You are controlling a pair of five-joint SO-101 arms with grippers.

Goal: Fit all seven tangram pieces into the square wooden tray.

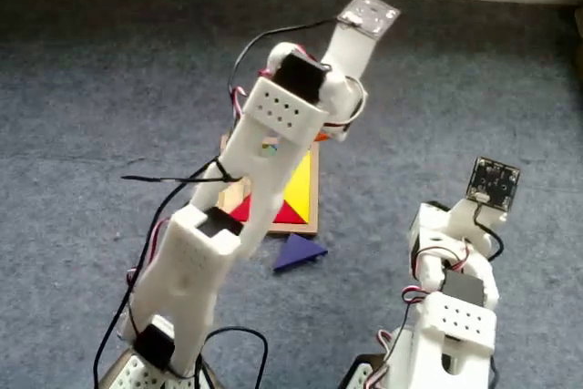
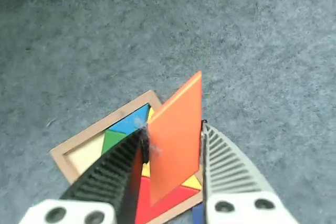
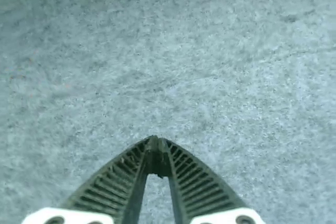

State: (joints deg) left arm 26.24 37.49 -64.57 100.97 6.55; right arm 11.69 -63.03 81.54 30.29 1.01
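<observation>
The left tool (image 2: 173,135) pinches a flat orange wooden tangram piece (image 2: 178,108) by its two opposite edges. The piece shows its broad face to the wrist camera between the black ridged finger and the white one. It hangs above the square wooden tray (image 2: 94,128), over the far right corner.

The tray lies flat on the grey-blue carpeted table (image 2: 252,35). Inside it sit a light blue piece (image 2: 131,121), a green piece (image 2: 113,141), a yellow piece (image 2: 192,182) and a red piece (image 2: 163,203), fitted edge to edge. A patch of bare wood (image 2: 86,155) shows beside the green one.

In the high view, the left arm (image 1: 264,143) stretches across the tray and covers much of it. A dark blue triangular piece (image 1: 296,252) lies on the table just beside the tray's near edge, outside the frame.

The right arm (image 1: 455,307) stands well apart from the tray. The right tool (image 3: 156,142) has its tips pressed together with nothing between them, above bare carpet.
</observation>
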